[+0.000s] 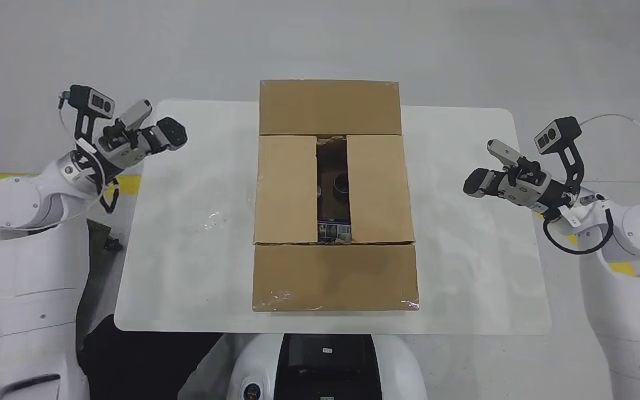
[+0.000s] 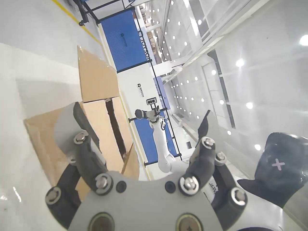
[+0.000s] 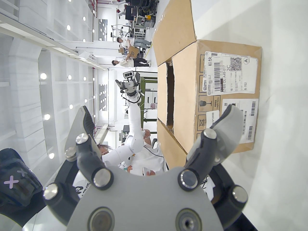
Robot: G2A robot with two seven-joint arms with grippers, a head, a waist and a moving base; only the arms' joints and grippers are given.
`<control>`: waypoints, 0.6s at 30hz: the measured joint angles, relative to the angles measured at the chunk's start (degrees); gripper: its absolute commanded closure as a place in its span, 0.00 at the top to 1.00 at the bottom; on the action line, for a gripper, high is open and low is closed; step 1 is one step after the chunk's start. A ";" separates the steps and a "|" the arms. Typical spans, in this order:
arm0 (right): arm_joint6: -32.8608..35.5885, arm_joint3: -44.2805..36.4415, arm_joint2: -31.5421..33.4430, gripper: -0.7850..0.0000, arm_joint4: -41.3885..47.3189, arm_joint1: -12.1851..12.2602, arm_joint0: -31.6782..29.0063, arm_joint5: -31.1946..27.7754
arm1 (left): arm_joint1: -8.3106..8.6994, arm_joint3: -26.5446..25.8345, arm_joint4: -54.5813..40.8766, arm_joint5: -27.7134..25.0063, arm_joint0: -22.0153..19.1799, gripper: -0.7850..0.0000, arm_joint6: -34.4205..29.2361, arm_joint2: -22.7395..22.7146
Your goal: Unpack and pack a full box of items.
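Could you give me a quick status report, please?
Left gripper open, empty, at table's left edge. Right gripper open, empty, over table's right side. Box mid-table, outer flaps spread. Inner flaps down over the items, narrow gap between.

Bright, even light falls from many round ceiling lamps [image 2: 240,62]. The white tabletop [image 1: 190,260] has soft glare. The box [image 1: 285,190] throws only faint shadow. Wrist views bend strongly near their edges.
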 measured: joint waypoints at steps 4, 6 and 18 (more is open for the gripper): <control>0.00 0.00 0.00 1.00 0.00 0.00 0.00 0.00 | 0.60 2.25 0.88 0.85 -1.26 1.00 -1.94 -0.88; 0.00 0.00 0.00 1.00 0.00 0.00 0.00 0.00 | 0.83 3.33 0.83 0.82 -1.85 1.00 -3.13 -1.03; 0.00 0.00 0.00 1.00 0.00 0.00 0.00 0.00 | 1.08 5.22 -0.51 0.76 -2.94 1.00 -3.47 -0.67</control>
